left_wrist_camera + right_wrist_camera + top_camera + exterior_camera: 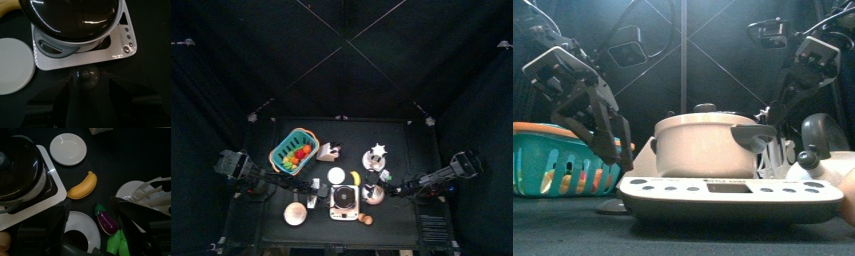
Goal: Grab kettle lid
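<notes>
The kettle lid (pixel 823 132) lies at the left of the front view, apparently a smooth, rigid, light part; judged slippery, best taken by its knob or rim. The left gripper (pixel 85 92), fingers (pixel 47 100) spread wide, hangs over the kettle lid at the top view's lower centre. The right gripper (pixel 90 235) has its fingers spread.

Dim overall; glare on cooker lid (pixel 73 20); top view dark, front view soft.
</notes>
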